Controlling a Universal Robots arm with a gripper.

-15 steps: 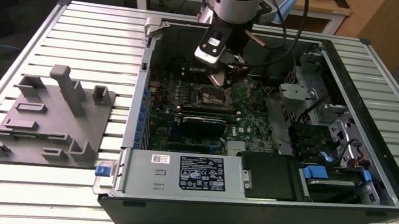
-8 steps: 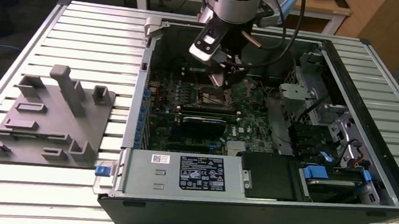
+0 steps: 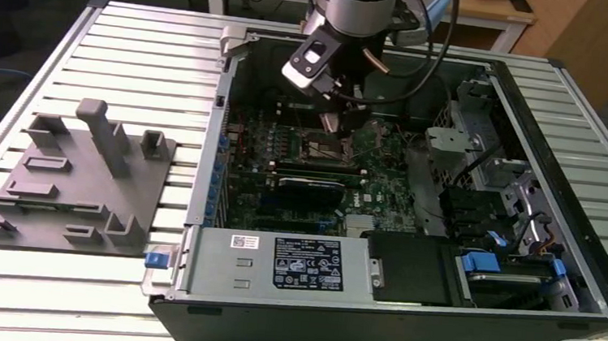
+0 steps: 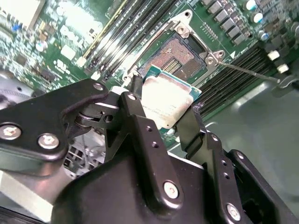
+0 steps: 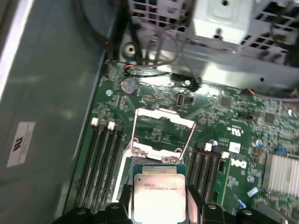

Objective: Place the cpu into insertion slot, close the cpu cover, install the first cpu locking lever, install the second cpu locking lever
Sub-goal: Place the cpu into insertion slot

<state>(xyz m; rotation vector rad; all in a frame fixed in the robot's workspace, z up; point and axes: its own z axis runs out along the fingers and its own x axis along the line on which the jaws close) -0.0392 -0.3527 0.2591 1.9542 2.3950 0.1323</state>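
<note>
The cpu (image 4: 163,95), a flat square chip with a pale brushed-metal top and a thin green edge, is pinched between the two black fingers (image 4: 135,109) of the gripper (image 4: 166,105). The jaws are closed only as far as the chip's width, one pressing on each of two opposite edges. The chip hangs tilted in the air, just short of the insertion slot (image 4: 180,56) and not yet seated.

In the second wrist view the slot's dark centre shows a gold-toned field of contacts inside a silvery rim, and a thin metal lever rod (image 4: 247,72) runs out from one corner over the board. In the first wrist view the cpu (image 5: 159,193) covers the slot. Beyond it the cpu cover (image 5: 164,115), a thin silvery frame with a large square cut-out, appears swung open, though its angle is hard to judge. Long black memory slots (image 5: 100,158) flank it on both sides of the green motherboard (image 5: 224,116).

In the exterior view the gripper (image 3: 335,126) reaches down into an open computer case (image 3: 379,323) standing on a ribbed aluminium table (image 3: 129,43). A grey moulded fixture (image 3: 75,177) lies near the table's edge on the exterior view's left.
</note>
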